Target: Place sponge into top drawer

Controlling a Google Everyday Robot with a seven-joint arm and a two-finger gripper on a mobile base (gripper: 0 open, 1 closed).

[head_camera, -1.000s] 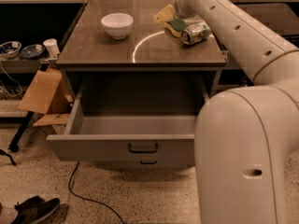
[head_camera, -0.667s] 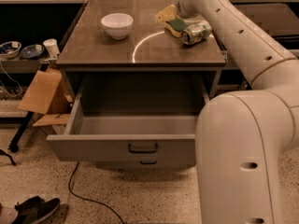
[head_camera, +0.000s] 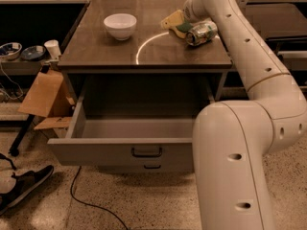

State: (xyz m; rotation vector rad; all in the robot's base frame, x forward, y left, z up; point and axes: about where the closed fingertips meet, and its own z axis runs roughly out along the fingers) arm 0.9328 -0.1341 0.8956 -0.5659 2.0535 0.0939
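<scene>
The sponge (head_camera: 173, 20), yellow with a dark green face, lies at the back right of the tabletop (head_camera: 144, 49), touching the crushed green-silver can (head_camera: 201, 32). My gripper (head_camera: 187, 14) is at the end of the white arm, with a finger over the sponge's back left end and mostly hidden behind the wrist. The top drawer (head_camera: 120, 151) is pulled open below the tabletop, its grey inside showing nothing in it, with a dark bar handle (head_camera: 146, 152) on its front.
A white bowl (head_camera: 120, 25) stands at the back left of the tabletop. My arm's big white segment (head_camera: 230, 166) stands in front of the drawer's right end. A lower drawer handle (head_camera: 152, 166), a cardboard box (head_camera: 45, 95) and a shoe (head_camera: 24, 186) are to the left.
The wrist has shifted slightly by the sponge. The sponge, can, bowl and drawer have not visibly moved.
</scene>
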